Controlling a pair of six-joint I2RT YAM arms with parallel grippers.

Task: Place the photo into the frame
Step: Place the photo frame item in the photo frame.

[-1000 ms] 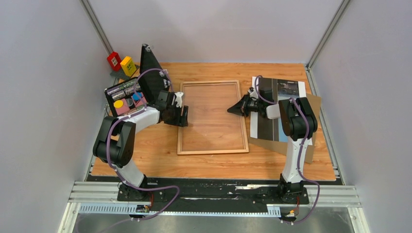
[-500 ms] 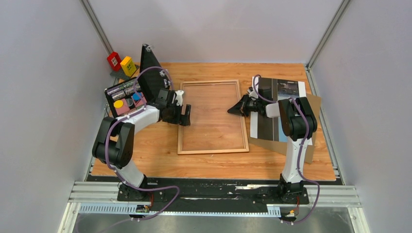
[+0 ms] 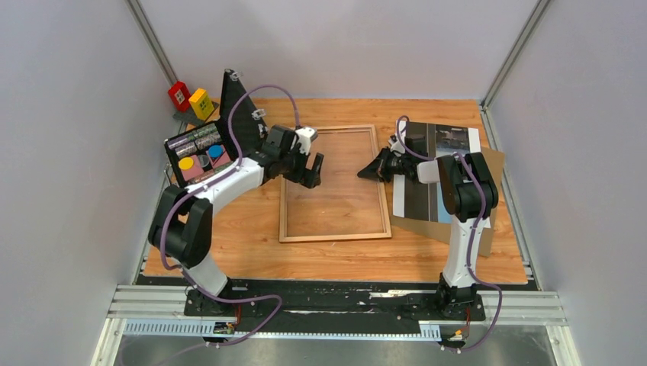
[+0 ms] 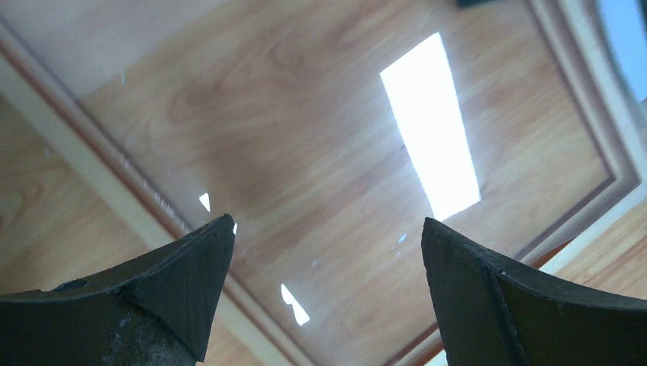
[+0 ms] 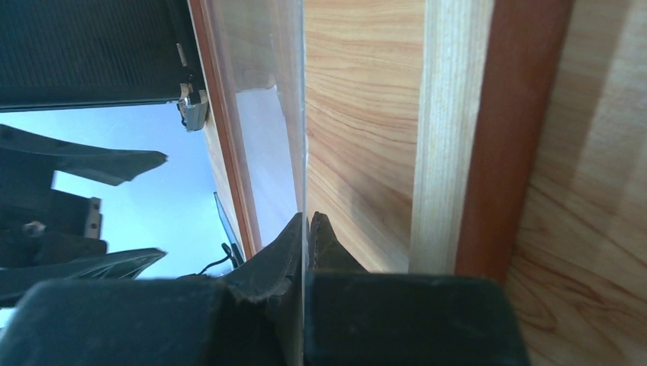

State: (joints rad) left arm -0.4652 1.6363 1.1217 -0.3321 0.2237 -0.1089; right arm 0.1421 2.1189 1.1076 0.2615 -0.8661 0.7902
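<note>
The frame (image 3: 333, 235) lies flat in the middle of the table, with its clear pane (image 3: 332, 191) inside the rails. My right gripper (image 3: 369, 172) is at the frame's right rail. In the right wrist view it (image 5: 307, 229) is shut on the thin edge of the pane (image 5: 267, 130), beside the rail (image 5: 458, 137). My left gripper (image 3: 310, 169) hovers open and empty over the frame's far left part. In the left wrist view it (image 4: 328, 229) looks down on the glossy pane and a rail (image 4: 91, 164). The photo (image 3: 439, 137) lies at the right, partly under my right arm.
A plain brown backing board (image 3: 492, 164) lies under the photo at the right edge. An open black case (image 3: 200, 151) with coloured items stands at the far left. A red block (image 3: 180, 94) and a yellow block (image 3: 201, 103) sit beyond it.
My left arm has swung from the frame's left rail to the right and farther back, over the pane. The right arm has stayed at the right rail.
</note>
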